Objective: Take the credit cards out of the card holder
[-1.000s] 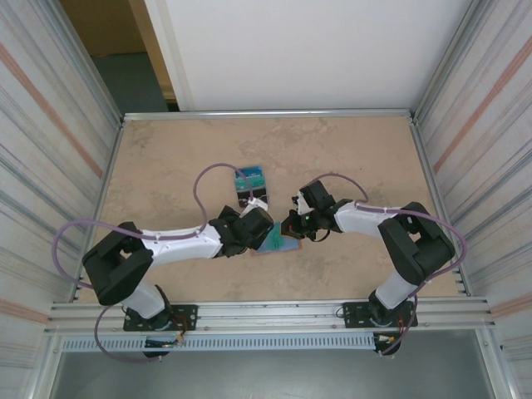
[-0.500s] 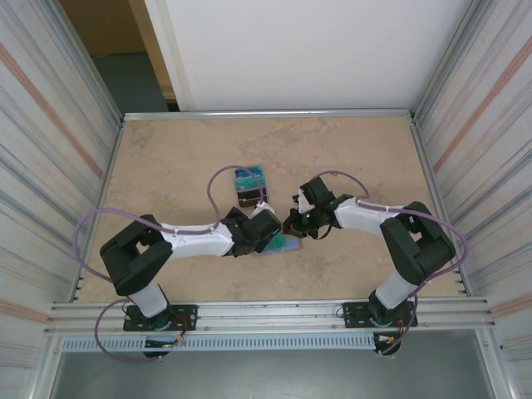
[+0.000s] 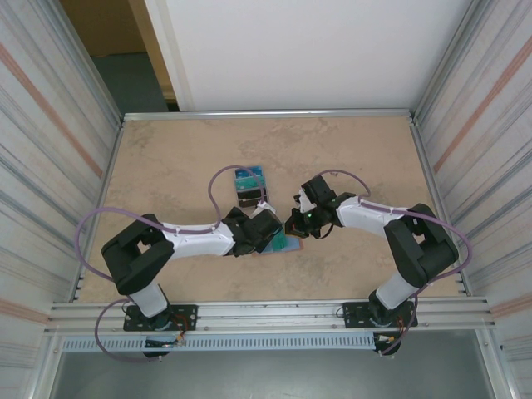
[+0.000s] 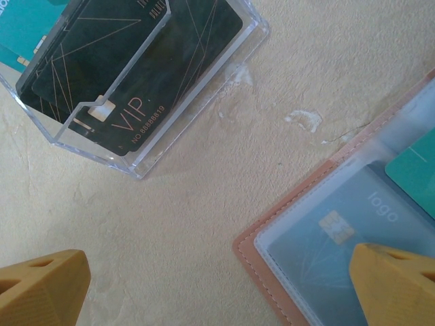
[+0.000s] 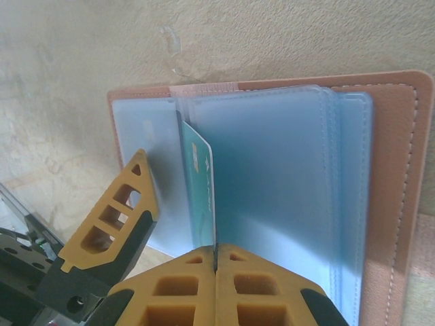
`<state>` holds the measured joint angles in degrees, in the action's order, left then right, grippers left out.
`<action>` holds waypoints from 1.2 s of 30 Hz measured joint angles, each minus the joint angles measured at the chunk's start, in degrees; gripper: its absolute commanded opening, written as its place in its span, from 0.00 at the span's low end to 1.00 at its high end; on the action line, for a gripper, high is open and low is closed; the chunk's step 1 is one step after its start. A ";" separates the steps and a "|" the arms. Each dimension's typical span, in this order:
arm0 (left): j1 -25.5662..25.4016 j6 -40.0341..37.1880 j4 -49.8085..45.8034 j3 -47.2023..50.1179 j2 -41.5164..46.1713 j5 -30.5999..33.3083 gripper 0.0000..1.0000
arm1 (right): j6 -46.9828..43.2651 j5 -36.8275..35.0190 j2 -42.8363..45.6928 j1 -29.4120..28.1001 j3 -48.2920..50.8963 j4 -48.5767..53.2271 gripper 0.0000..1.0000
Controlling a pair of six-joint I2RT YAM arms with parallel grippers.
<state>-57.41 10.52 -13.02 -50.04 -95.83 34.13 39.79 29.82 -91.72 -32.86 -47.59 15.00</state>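
The pink card holder lies open on the table with its clear sleeves fanned out, and also shows under the two grippers. My right gripper is shut on the edge of a teal credit card that stands on edge, half out of a sleeve. Another credit card with a gold chip sits inside a clear sleeve at the holder's corner. My left gripper hovers open over that corner, one finger above the sleeve and one above bare table, holding nothing. From above, the left gripper and right gripper almost meet.
A clear plastic box just beyond the holder contains a black VIP card and a teal card; from above the box sits behind the left wrist. Metal rails edge the beige table.
The left arm has swung its elbow inward and its gripper has come down slightly toward the holder. The right gripper has stayed shut on the teal card, hardly moving.
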 measured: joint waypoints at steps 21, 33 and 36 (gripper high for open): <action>0.00 1.88 1.22 -0.28 -0.83 -0.02 0.99 | 1.60 -0.79 -2.01 -2.54 -0.33 -3.43 0.00; 3.65 0.76 0.94 5.01 18.10 -0.76 0.99 | -5.88 -8.07 7.26 -2.95 -3.21 5.90 0.00; 6.08 -0.85 2.38 7.06 25.97 -4.04 0.99 | -8.70 -8.83 9.77 -3.50 -4.52 7.45 0.00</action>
<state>-51.33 9.67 -10.63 -42.98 -69.87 30.09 31.09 20.99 -81.95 -36.36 -52.12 22.46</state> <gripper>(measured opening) 0.986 0.054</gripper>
